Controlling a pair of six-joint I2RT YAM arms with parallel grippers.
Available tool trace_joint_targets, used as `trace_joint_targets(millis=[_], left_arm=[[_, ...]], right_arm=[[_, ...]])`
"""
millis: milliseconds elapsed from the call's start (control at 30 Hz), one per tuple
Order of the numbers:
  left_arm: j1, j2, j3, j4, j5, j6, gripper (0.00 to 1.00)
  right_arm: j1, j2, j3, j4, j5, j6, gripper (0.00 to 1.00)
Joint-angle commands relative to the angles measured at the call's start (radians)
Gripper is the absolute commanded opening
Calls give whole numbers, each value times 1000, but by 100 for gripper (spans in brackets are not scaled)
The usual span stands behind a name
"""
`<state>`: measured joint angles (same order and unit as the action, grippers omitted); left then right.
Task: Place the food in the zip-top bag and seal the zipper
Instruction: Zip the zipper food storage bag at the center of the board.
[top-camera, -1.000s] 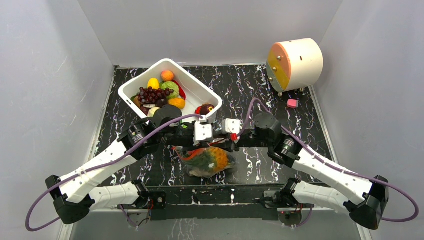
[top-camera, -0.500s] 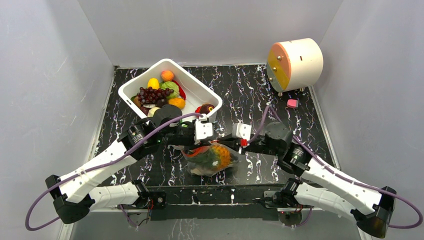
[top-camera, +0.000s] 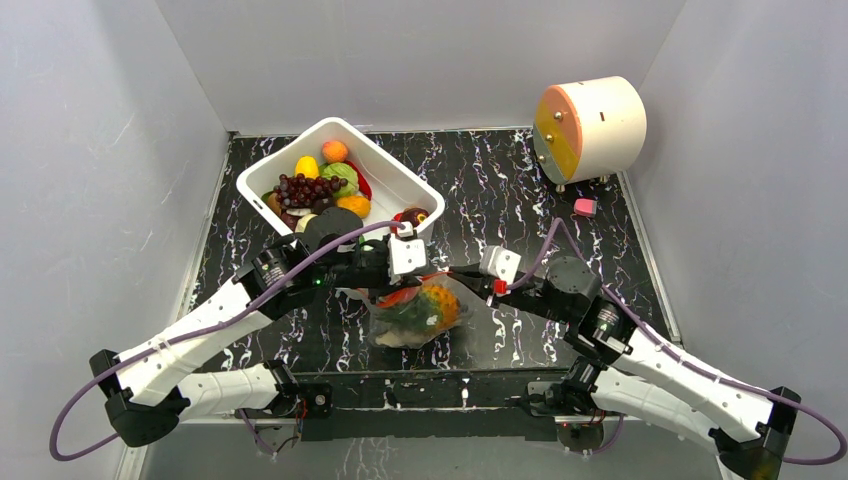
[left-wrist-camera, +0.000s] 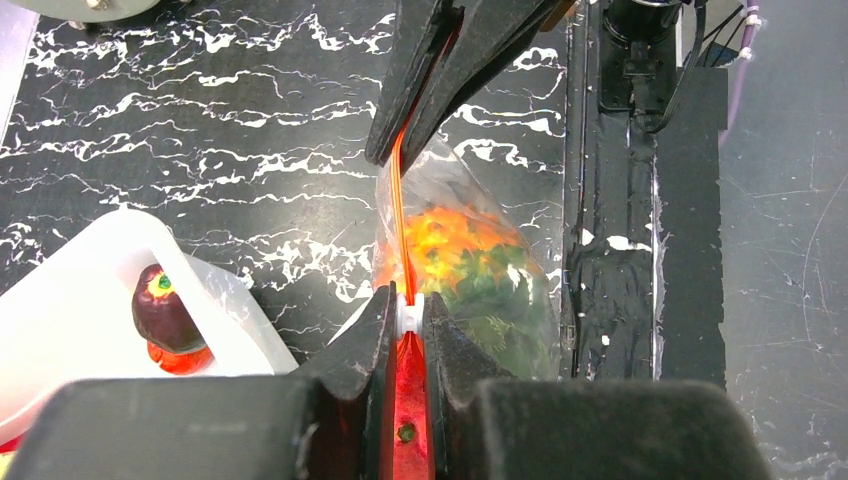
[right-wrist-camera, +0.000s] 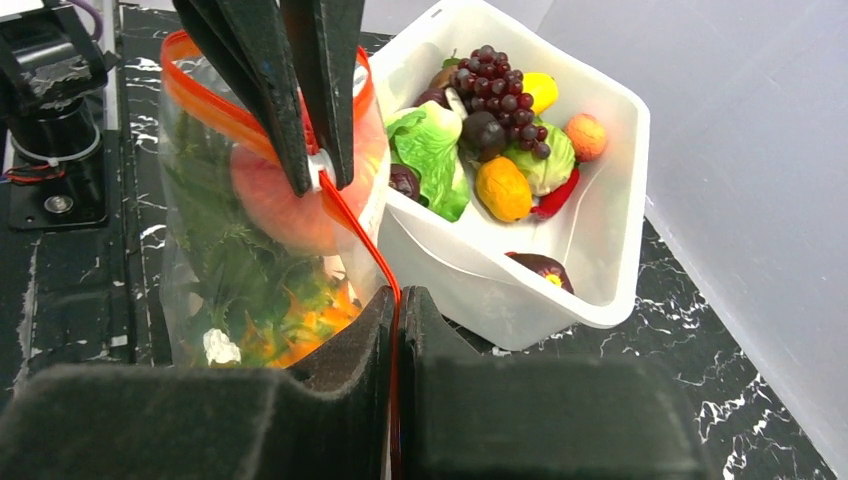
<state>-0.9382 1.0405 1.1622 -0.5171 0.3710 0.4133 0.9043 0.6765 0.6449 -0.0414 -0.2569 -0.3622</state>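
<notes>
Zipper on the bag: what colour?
The zipper is red, clearest in the right wrist view.

Robot lab cell — plain grey walls (top-camera: 100, 150) round black marbled tabletop (top-camera: 500, 170) w/ 2 arms (top-camera: 200, 335) bolted on

text: none legible | labels: none | brands: none | numbers: none

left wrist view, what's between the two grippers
The clear bag, its red zipper pinched by the left gripper at one end and the right gripper at the other; both wrist views show it.
</notes>
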Motion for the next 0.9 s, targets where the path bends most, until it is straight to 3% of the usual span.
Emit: trace_joint_targets(millis=[0, 367, 467, 500, 567, 600, 700, 867], left_arm=[[9, -33, 56, -144, -49, -25, 0], [10, -58, 13, -143, -67, -39, 0], [9, -44, 7, -100, -40, -17, 0], [9, -32, 5, -82, -18, -4, 0], [10, -8, 9, -49, 23, 21, 0], [10, 7, 13, -37, 39, 36, 0], [10, 44, 23, -12, 69, 66, 0], [10, 66, 21, 32, 103, 73, 0]], right_arm=[[-24, -46, -6, 23, 211, -8, 0], [-25, -77, -41, 21, 243, 23, 0], [-24, -75, -15, -16, 118, 24, 0], [-24, -65, 8, -45, 56, 21, 2], [-25, -35, 67, -118, -37, 15, 26], [-24, -18, 99, -152, -61, 13, 31], [-24, 19, 159, -186, -105, -4, 41], [-25, 107, 185, -195, -149, -15, 44]])
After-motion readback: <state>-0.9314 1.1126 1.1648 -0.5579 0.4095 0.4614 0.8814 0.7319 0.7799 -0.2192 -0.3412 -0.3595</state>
